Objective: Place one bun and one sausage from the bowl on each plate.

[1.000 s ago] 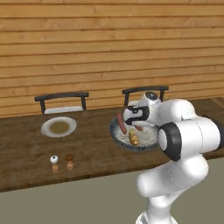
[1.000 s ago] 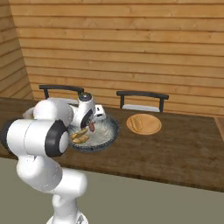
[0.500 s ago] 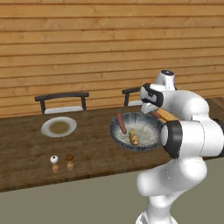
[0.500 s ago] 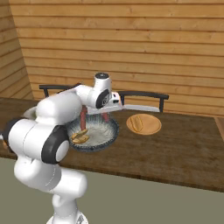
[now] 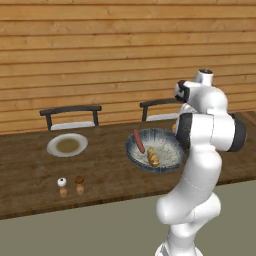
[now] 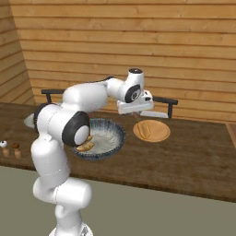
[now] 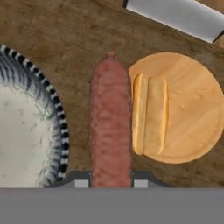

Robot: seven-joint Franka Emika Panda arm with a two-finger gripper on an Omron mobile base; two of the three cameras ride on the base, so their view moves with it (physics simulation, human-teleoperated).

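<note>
From the left base view I see the bowl (image 5: 154,150) sitting on the dark wooden tabletop (image 5: 30,170), with one sausage (image 5: 138,141) leaning on its far inner wall and a bun (image 5: 153,157) near its middle. The white plate (image 5: 67,145) with a brownish centre lies well apart to the left, and two small shakers (image 5: 71,186) stand nearer the front edge. My arm rises at the right and covers the table behind it.

From the right base view I see the arm reaching over the bowl (image 6: 107,138) toward the tan plate (image 6: 152,131), which lies just beside the bowl and carries a split bun (image 6: 145,129). The end effector (image 6: 137,114) hangs above the gap between bowl and plate.

From the hand view I look straight down: the end effector (image 7: 111,183) is clenched on a second sausage (image 7: 110,122), which hangs lengthwise over bare tabletop between the bowl's striped rim (image 7: 59,127) and the plate (image 7: 192,105), its right side overlapping the plate's edge beside the bun (image 7: 149,114). A chair's grey seat (image 7: 179,15) shows at the top
</note>
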